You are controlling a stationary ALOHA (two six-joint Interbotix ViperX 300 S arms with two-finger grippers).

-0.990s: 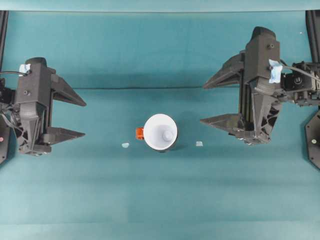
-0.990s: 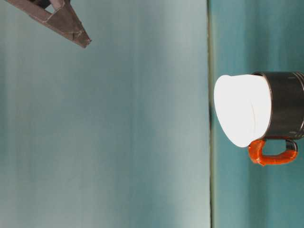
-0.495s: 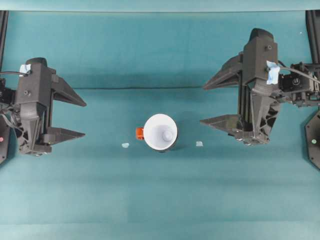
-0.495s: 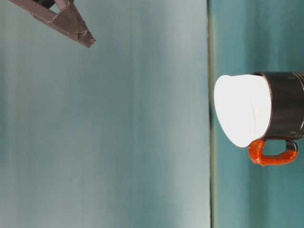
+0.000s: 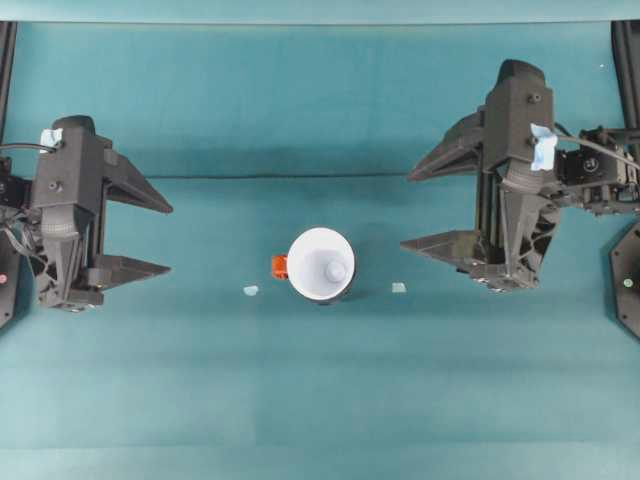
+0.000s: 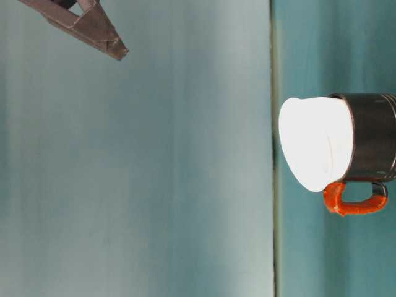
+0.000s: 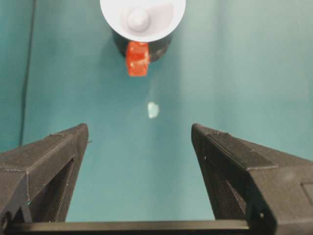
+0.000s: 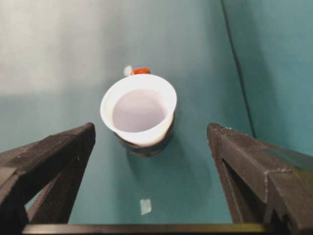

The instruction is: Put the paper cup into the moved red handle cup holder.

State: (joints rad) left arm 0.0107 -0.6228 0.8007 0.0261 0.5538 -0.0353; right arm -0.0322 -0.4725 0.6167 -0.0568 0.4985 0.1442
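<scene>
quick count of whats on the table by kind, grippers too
paper cup: 1
red handle cup holder: 1
small pale scraps: 2
open grippers, left gripper and right gripper: 2
total: 6

Even, fairly bright light falls from above. The paper cup [image 6: 315, 143] is overexposed to a flat white in the table-level view. The overhead view is sharp, with soft shadows beneath both arms. In the wrist views the near fingers [image 7: 44, 166] blur slightly, and the upper left of the right wrist view washes pale.
</scene>
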